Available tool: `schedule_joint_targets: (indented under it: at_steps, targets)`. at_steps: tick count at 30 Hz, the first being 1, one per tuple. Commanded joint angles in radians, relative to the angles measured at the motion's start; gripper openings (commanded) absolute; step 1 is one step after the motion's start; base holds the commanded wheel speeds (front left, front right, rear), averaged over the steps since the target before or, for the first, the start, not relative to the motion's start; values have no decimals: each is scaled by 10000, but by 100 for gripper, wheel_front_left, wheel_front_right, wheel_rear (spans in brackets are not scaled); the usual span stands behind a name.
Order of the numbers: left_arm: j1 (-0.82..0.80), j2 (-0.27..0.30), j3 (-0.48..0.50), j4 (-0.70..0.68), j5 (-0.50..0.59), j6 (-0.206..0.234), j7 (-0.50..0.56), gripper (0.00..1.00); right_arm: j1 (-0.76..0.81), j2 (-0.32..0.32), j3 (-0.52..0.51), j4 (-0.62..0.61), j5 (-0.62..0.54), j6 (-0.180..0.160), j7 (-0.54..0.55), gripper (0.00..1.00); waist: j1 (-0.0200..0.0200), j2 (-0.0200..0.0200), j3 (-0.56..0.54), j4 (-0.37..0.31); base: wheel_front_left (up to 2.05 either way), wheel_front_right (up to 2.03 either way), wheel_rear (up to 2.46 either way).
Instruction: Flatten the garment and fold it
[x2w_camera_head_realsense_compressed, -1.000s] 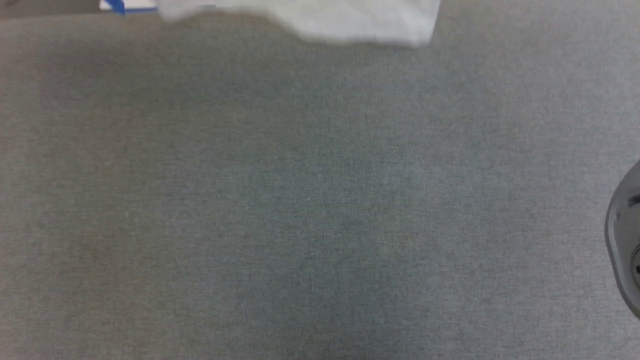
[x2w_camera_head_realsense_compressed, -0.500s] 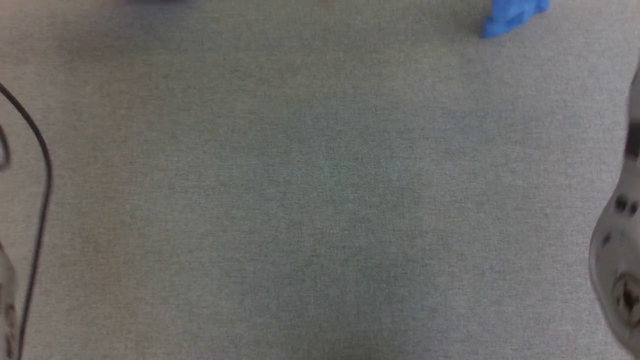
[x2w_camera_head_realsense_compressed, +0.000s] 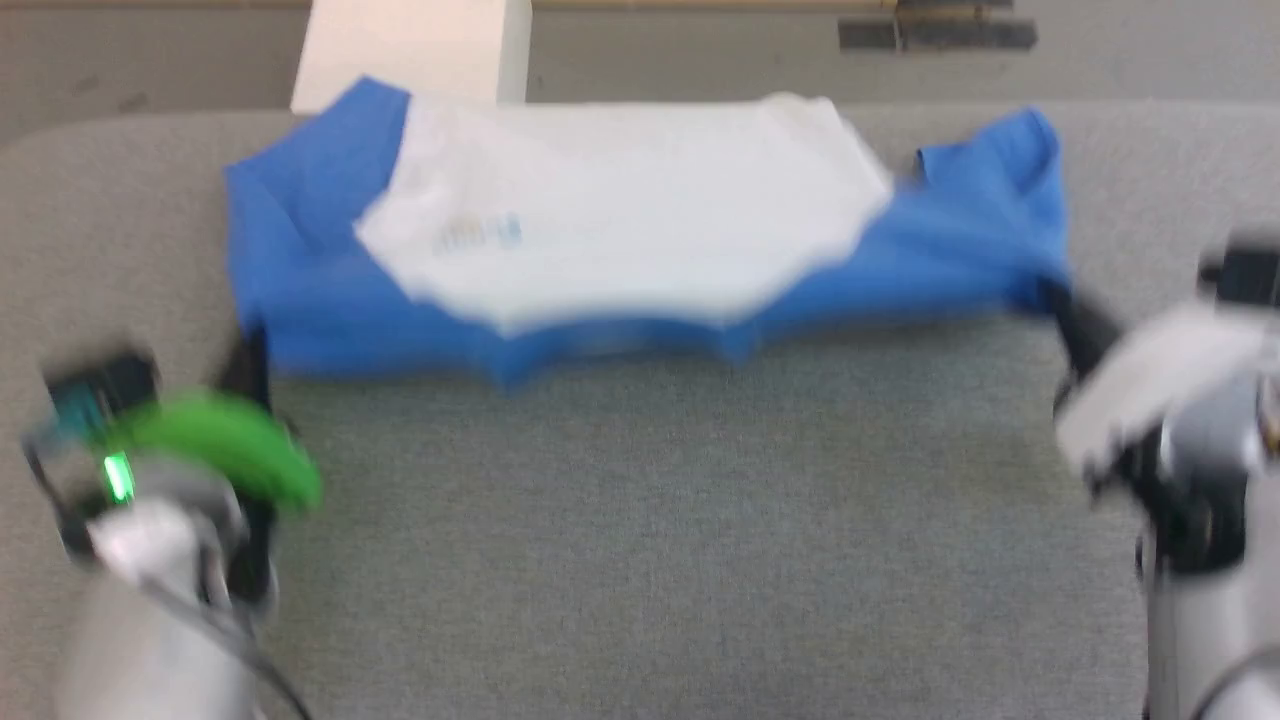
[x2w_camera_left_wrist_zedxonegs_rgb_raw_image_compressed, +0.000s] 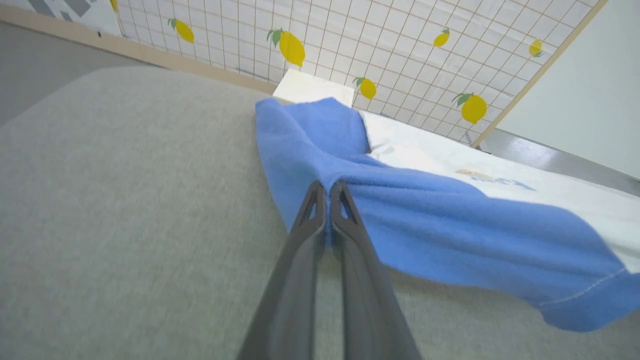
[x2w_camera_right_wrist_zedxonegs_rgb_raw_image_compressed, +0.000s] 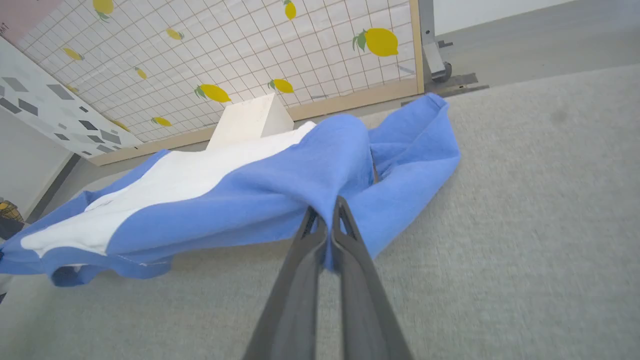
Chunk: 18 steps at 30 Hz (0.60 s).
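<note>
This looks like a robot test room, a kind of lab, not a home. A big bench (x2w_camera_head_realsense_compressed: 640, 520) with a soft grey cover and round corners takes up most of the head view. Behind it, at the top of both wrist views, stands a screen (x2w_camera_right_wrist_zedxonegs_rgb_raw_image_compressed: 240, 55) with a thin grid and yellow lemons on it. It has a pale wood frame and a metal foot (x2w_camera_right_wrist_zedxonegs_rgb_raw_image_compressed: 434, 62). A plain white box (x2w_camera_head_realsense_compressed: 410, 45) stands just behind the bench. The floor (x2w_camera_head_realsense_compressed: 1150, 55) is bare and grey. The robot's left hand (x2w_camera_left_wrist_zedxonegs_rgb_raw_image_compressed: 327, 186) and right hand (x2w_camera_right_wrist_zedxonegs_rgb_raw_image_compressed: 327, 202) reach over the bench.
</note>
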Motion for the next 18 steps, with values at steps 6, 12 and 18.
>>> schedule_joint_targets:
  at_steps: [6, 12, 18]
  targets:
    - [3368, -756, 376, -1164, -658, 785, 128, 0, 3191, -26, -600, -625, 656, -19, -1087, 0, 1, 0, -1677, 269, 0, 0, 0]
    - [5265, -807, 647, -2131, -844, 1553, 743, 0, 5399, -23, -708, -1091, 530, -19, -928, 0, 1, 0, -2117, 421, 0, 0, 0]
    - [6357, -392, 614, -3508, -655, 2379, 2013, 0, 6651, -22, -905, -2408, -190, -19, 759, 0, 1, 0, -2327, 369, 0, 0, 0]
